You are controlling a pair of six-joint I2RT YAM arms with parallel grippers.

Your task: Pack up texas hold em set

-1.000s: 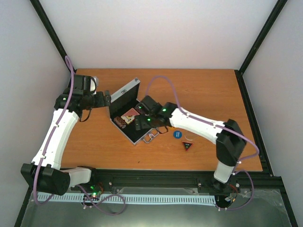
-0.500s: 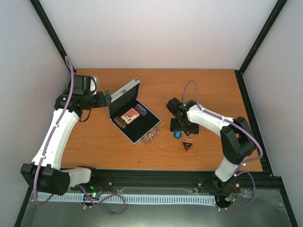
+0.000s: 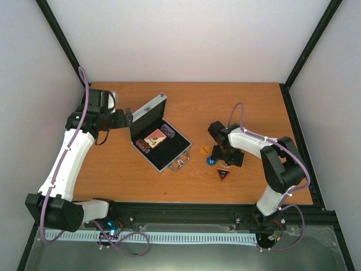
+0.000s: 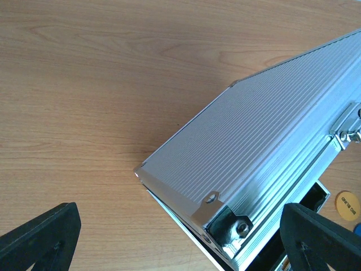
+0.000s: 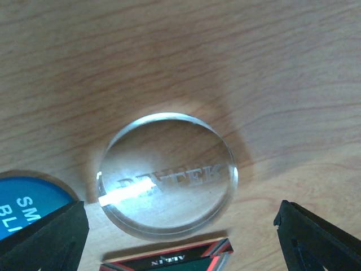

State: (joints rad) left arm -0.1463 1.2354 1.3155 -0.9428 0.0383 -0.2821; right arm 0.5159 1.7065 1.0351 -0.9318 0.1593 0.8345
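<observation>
Right gripper (image 5: 180,234) fingers stand apart astride the clear disc (image 5: 167,175); left gripper (image 4: 180,237) likewise, beside the case (image 4: 254,147). Centre, lower flush to the table, then pinch the rim, sparing the blue disc (image 5: 28,200).

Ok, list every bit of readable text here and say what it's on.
"BIG BLIND": orange disc.
"SM" over "BL", cut off by the gripper finger: blue disc.
"DEALER", probably; a faint engraving under glare: clear disc.
"ALL IN", upside down and tiny: triangular button.
Card deck: too small to read.
</observation>
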